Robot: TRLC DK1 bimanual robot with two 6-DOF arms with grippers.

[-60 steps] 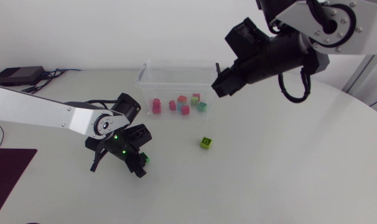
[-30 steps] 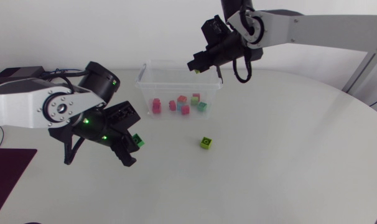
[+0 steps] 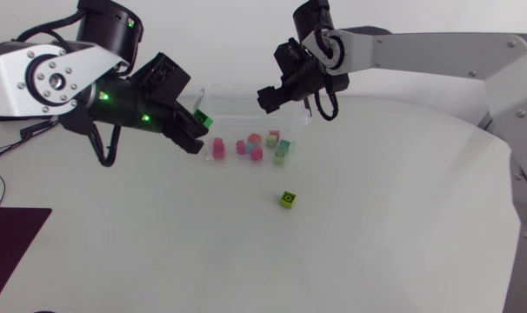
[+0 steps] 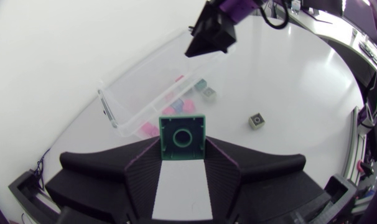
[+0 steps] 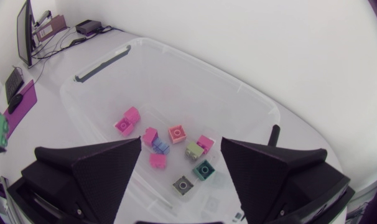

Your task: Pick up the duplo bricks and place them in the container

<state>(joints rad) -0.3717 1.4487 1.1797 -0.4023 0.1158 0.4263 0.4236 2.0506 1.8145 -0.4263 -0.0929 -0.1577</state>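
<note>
Left gripper (image 3: 194, 132) has swung up off the table (image 3: 376, 243) and now hangs by the left corner of the container (image 3: 237, 87), clamped on a green brick (image 4: 183, 137), so we're mid-carry: next it needs to clear the rim and let go. One lime brick (image 3: 287, 199) sits loose out front. Several bricks (image 5: 176, 134) already lie inside. Right gripper (image 5: 181, 149) hovers spread wide over the far side, kinda crowding the drop.
</note>
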